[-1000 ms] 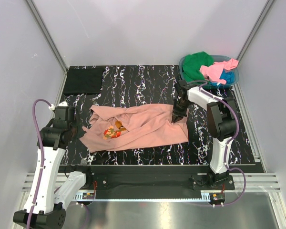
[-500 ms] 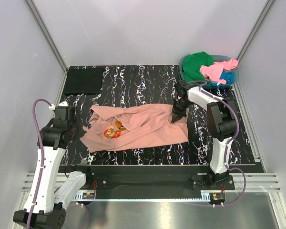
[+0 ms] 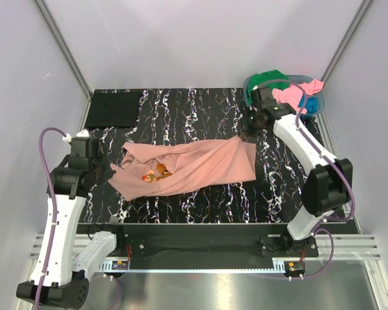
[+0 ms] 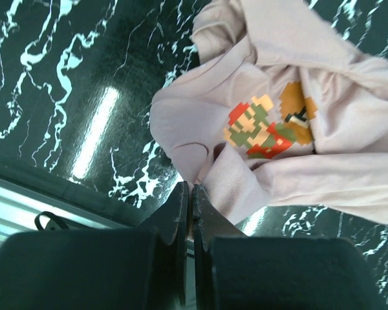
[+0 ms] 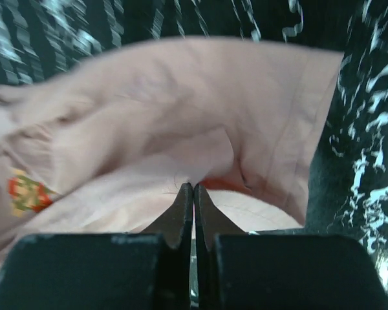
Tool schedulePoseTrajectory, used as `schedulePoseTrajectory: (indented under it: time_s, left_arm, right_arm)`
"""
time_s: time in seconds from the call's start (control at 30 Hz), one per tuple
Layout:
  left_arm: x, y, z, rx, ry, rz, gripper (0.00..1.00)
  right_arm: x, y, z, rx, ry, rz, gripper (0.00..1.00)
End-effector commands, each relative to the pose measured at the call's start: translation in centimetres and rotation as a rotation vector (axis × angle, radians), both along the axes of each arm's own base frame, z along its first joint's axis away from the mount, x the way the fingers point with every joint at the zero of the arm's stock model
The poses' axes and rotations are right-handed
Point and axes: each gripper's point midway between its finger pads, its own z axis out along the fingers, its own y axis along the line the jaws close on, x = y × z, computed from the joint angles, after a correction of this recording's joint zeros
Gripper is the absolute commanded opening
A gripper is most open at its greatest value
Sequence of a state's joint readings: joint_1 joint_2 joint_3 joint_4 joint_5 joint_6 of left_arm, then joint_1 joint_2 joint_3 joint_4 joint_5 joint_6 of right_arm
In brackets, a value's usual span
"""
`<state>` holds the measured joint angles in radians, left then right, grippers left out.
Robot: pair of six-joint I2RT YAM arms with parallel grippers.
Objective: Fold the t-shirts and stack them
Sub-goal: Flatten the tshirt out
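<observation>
The large salmon-pink t-shirt (image 3: 194, 165) lies crumpled across the middle of the black marble table, its small pixel print (image 4: 268, 126) facing up. My left gripper (image 3: 110, 170) is shut on the shirt's left edge (image 4: 213, 187), raised above the table. My right gripper (image 3: 247, 134) is shut on a fold at the shirt's far right corner (image 5: 200, 161), which it holds pulled up off the table. A black t-shirt (image 3: 113, 108) lies flat at the back left. Green (image 3: 273, 75), bright pink (image 3: 291, 94) and blue (image 3: 310, 103) t-shirts sit heaped in the basket.
The teal plastic basket (image 3: 300, 78) stands at the back right corner, just behind my right wrist. White walls close in the table on three sides. Bare marble (image 3: 181, 110) shows behind the pink shirt and along the front edge (image 3: 200, 206).
My right gripper has shut on the shirt's right corner and pulled it back and up toward the basket. The shirt now stretches between both grippers. The left arm barely moved.
</observation>
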<state>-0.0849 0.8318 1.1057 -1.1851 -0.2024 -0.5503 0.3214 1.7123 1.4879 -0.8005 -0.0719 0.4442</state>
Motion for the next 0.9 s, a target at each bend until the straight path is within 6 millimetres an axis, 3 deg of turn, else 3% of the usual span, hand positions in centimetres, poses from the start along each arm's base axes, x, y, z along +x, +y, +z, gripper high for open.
schedulePoseTrajectory:
  time_s: [0.0, 0.1, 0.13, 0.17, 0.2, 0.23, 0.27, 0.3, 0.33, 0.37, 0.43, 0.47, 0.57, 0.67, 0.7, 0.87]
  left_arm:
    - [2.1, -0.2, 4.0, -0.014, -0.136, -0.003, 0.00]
    - [3.2, -0.4, 5.6, -0.018, -0.162, -0.008, 0.00]
    - [3.7, -0.3, 7.4, -0.019, -0.206, -0.006, 0.00]
    - [3.9, -0.2, 8.1, -0.015, -0.216, -0.002, 0.00]
    - [4.5, -0.3, 8.6, -0.012, -0.214, -0.003, 0.00]
    - [4.9, -0.2, 10.7, -0.010, -0.265, -0.004, 0.00]
    - [5.2, -0.1, 11.5, -0.004, -0.279, -0.001, 0.00]
    - [5.4, 0.1, 12.7, 0.000, -0.305, 0.007, 0.00]
    - [6.1, 0.2, 13.2, 0.008, -0.305, 0.011, 0.00]
    - [6.2, 0.5, 15.8, 0.012, -0.369, 0.021, 0.00]
    - [7.0, 0.7, 17.4, 0.022, -0.396, 0.029, 0.00]
    - [6.9, 1.0, 19.9, 0.024, -0.460, 0.040, 0.00]
    - [6.9, 1.0, 24.1, 0.018, -0.567, 0.042, 0.00]
    - [6.4, 0.9, 26.9, 0.004, -0.637, 0.040, 0.00]
    - [5.5, 0.9, 29.0, -0.009, -0.699, 0.043, 0.00]
    - [1.8, 0.2, 34.1, -0.099, -0.901, 0.037, 0.00]
  right_arm:
    - [4.1, -0.5, 9.0, 0.052, -0.320, -0.056, 0.00]
    - [5.9, -2.1, 14.5, 0.066, -0.448, -0.112, 0.00]
    - [6.2, -2.7, 15.9, 0.073, -0.471, -0.131, 0.00]
    - [7.0, -3.8, 19.1, 0.087, -0.538, -0.161, 0.00]
    - [7.1, -4.4, 20.6, 0.088, -0.564, -0.172, 0.00]
    - [7.3, -5.3, 22.0, 0.091, -0.595, -0.197, 0.00]
    - [7.4, -5.9, 23.5, 0.101, -0.624, -0.210, 0.00]
    - [7.5, -7.3, 26.1, 0.108, -0.678, -0.240, 0.00]
    - [7.5, -8.0, 27.4, 0.112, -0.701, -0.253, 0.00]
    - [7.2, -8.4, 29.7, 0.124, -0.750, -0.258, 0.00]
    - [6.8, -9.2, 31.3, 0.118, -0.785, -0.264, 0.00]
    - [6.1, -9.2, 32.7, 0.125, -0.820, -0.257, 0.00]
    - [4.3, -8.4, 35.0, 0.195, -0.871, -0.222, 0.00]
    - [1.9, -7.4, 37.2, 0.286, -0.923, -0.195, 0.00]
    - [1.3, -7.2, 38.4, 0.312, -0.958, -0.191, 0.00]
    - [-4.1, -6.7, 43.2, 0.415, -1.074, -0.147, 0.00]
